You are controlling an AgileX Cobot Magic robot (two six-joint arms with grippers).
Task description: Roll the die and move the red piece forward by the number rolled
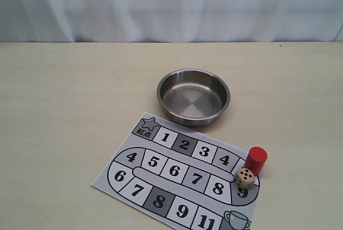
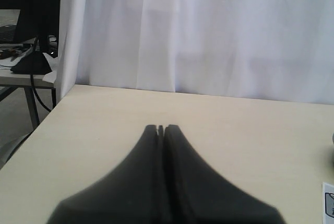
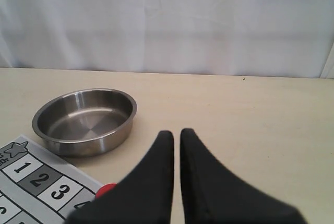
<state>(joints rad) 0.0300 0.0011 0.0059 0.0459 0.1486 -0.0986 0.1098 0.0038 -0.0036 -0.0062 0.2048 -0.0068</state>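
The red piece point(image 1: 256, 160) stands upright at the right edge of the numbered board point(image 1: 161, 173), beside the upper square 4. The pale die point(image 1: 245, 177) rests just in front of it, touching or nearly touching, on the board's right bend by a 9. Neither gripper shows in the exterior view. In the left wrist view my left gripper point(image 2: 160, 128) is shut and empty over bare table. My right gripper point(image 3: 176, 134) is shut with only a thin slit and nothing held. A sliver of the red piece point(image 3: 104, 189) peeks out beside its finger. The die is hidden there.
A round steel bowl point(image 1: 193, 97) sits empty behind the board, also in the right wrist view as the bowl point(image 3: 83, 119). A white curtain point(image 1: 171, 5) closes the table's far edge. A board corner point(image 2: 329, 203) shows in the left wrist view.
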